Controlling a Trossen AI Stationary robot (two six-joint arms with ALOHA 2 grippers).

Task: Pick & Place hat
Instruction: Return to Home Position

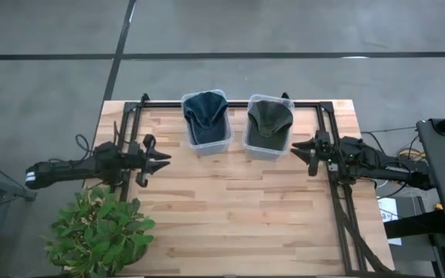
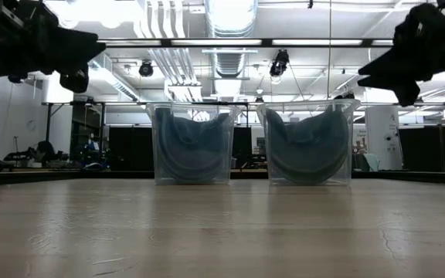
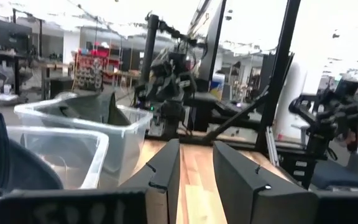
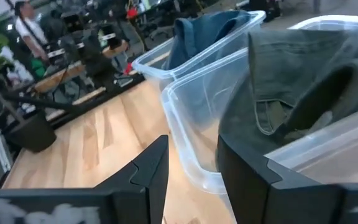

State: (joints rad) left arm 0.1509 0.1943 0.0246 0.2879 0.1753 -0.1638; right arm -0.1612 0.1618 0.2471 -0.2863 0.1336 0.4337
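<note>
A blue cap (image 1: 205, 116) sits inside the left clear bin (image 1: 221, 144), and a dark green cap (image 1: 270, 118) sits inside the right clear bin (image 1: 281, 150); both bins stand at the table's far edge. In the low view the blue cap (image 2: 192, 147) and green cap (image 2: 309, 147) show through the bin walls. My left gripper (image 1: 164, 159) hovers left of the bins, open and empty. My right gripper (image 1: 297, 147) hovers just right of the green cap's bin, open and empty. The right wrist view shows the green cap (image 4: 297, 81) close ahead.
A potted green plant (image 1: 99, 232) stands at the table's near left corner. Black frame rails (image 1: 338, 208) run along the table's right side and far edge. Bare wooden tabletop (image 1: 238, 216) lies in front of the bins.
</note>
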